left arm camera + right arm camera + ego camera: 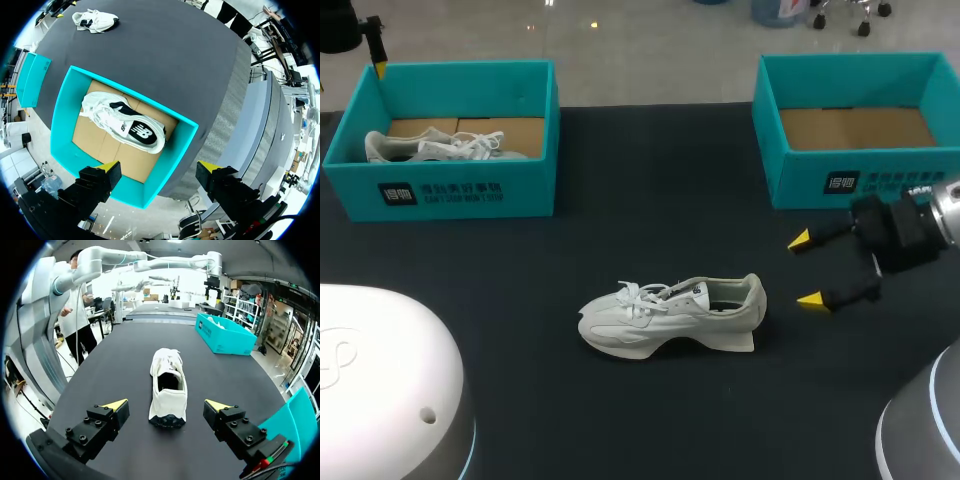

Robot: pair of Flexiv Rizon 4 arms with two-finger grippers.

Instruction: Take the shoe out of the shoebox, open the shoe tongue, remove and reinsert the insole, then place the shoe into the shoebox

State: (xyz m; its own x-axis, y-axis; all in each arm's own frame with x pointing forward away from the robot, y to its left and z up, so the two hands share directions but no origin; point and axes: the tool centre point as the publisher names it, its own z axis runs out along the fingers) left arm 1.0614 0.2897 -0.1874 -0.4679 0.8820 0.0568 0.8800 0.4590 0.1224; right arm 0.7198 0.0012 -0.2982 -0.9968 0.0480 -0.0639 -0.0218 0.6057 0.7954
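Dark surface (520,380) carries the shoe (670,315) just ahead of the right end effector (806,270) — spread wide, empty, facing the heel, probably to steady it — while the left end effector (159,166), likewise agape and empty, hangs above the shoebox (60,120).

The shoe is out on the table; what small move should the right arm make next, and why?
Probably ease the right arm forward toward the heel of the shoe. Its jaws stand open a little way off the heel, lined up with it in the wrist view and touching nothing.
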